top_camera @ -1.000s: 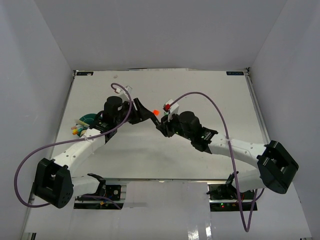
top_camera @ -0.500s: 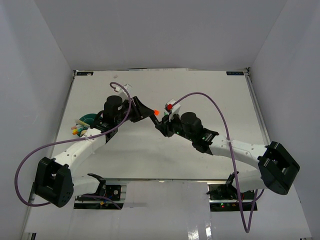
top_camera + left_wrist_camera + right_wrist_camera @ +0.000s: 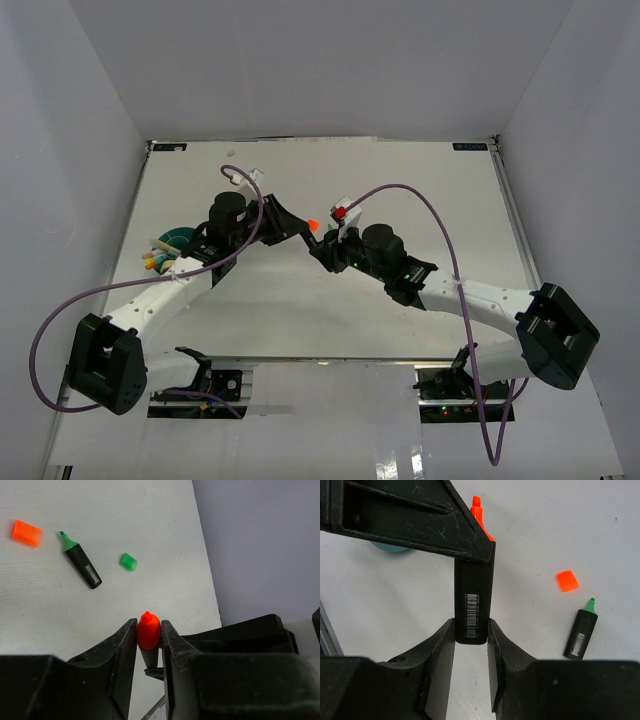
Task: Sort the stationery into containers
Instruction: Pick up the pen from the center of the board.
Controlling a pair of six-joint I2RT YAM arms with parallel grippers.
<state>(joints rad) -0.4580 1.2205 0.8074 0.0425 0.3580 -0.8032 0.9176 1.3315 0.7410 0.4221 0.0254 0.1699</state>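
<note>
A black marker with a bare orange tip (image 3: pixel 473 595) is held off the table between both grippers. My left gripper (image 3: pixel 148 622) is shut on its orange tip (image 3: pixel 148 630). My right gripper (image 3: pixel 471 625) is shut on the barrel's butt end. In the top view the two grippers, left (image 3: pixel 293 228) and right (image 3: pixel 322 248), meet at mid-table with the black barrel between them. On the table lie a loose orange cap (image 3: pixel 26 533), a black marker with a bare green tip (image 3: pixel 80 566) and a loose green cap (image 3: pixel 128 561). The teal tub (image 3: pixel 180 237) stands at the left.
Several coloured pens (image 3: pixel 155 260) stick out of the tub towards the left edge. The orange cap (image 3: pixel 567 580) and the green-tipped marker (image 3: pixel 581 630) lie close together to the right of the held marker. Purple cables arch over both arms.
The right gripper has hardly moved. The left gripper has closed on the marker; the right grip is unchanged.
</note>
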